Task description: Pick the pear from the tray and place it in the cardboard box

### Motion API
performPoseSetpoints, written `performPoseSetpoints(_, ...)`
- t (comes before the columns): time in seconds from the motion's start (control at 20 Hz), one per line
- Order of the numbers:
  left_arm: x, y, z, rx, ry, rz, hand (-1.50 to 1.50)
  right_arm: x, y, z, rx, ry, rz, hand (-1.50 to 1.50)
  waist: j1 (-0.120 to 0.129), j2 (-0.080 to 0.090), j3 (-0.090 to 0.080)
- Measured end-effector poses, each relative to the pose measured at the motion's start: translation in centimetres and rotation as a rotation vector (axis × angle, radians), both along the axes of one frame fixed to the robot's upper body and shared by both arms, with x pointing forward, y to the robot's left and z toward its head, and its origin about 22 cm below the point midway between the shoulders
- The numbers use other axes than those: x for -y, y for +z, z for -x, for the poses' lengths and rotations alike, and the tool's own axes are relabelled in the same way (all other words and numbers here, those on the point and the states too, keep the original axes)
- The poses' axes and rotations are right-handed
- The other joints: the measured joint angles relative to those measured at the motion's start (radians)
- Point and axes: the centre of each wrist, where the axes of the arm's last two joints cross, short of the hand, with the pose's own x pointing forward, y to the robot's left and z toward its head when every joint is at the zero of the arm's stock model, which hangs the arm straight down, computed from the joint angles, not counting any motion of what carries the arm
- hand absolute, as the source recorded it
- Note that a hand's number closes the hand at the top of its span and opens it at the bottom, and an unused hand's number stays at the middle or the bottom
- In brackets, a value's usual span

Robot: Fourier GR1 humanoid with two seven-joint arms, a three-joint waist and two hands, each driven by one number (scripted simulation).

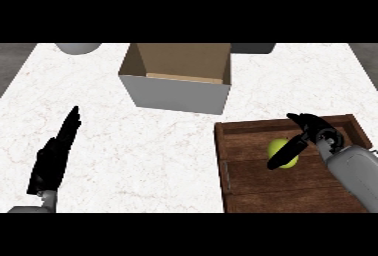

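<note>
Left robot hand rests well left of the tray, fingers straight and up, holding nothing. It sits on the white marbled tabletop.

Open brown cardboard box with grey outer walls stands beyond the tray's far-left corner, apart from it, mouth up. A grey round object and a dark grey object show at the far edge, left and right of the box; too cropped to identify.

Dark wooden rectangular tray is the landmark. Small yellow-green pear lies inside it, roughly centre, nearer the far wall.

Right robot hand hovers over the pear from the tray's right side: thumb reaching down-left across the pear's near face, fingers arched above toward the tray's far wall. Fingers are spread and not closed on the fruit; the hand has hold of nothing. Can't tell whether the thumb touches the pear.

Step in hand, by judgement: grasp approach. To do it well:
- lower until fingers and thumb bracket the pear's widest part
- close from both sides so it doesn't roll off across the tray floor
- lift straight up clear of the tray wall before moving toward the box
- release only when over the box mouth, past its near grey wall
</note>
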Motion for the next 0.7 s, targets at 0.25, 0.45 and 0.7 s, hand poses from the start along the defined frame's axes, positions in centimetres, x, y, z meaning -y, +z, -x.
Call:
performPoseSetpoints(0.25,0.3,0.1,-0.3,0.000,0.007,0.002,0.00,0.2,-0.2,0.3,0.007,-0.005,-0.017,1.50,-0.004,-0.004,-0.005)
performPoseSetpoints(0.45,0.6,-0.2,0.1,-0.001,0.003,0.003,0.00,0.3,-0.2,0.4,0.037,0.010,0.042,1.50,-0.002,-0.008,-0.008)
performPoseSetpoints(0.7,1.0,0.1,0.0,-0.002,-0.005,0.008,0.00,0.7,-0.1,-0.1,0.101,0.058,0.177,1.50,0.005,-0.007,-0.008)
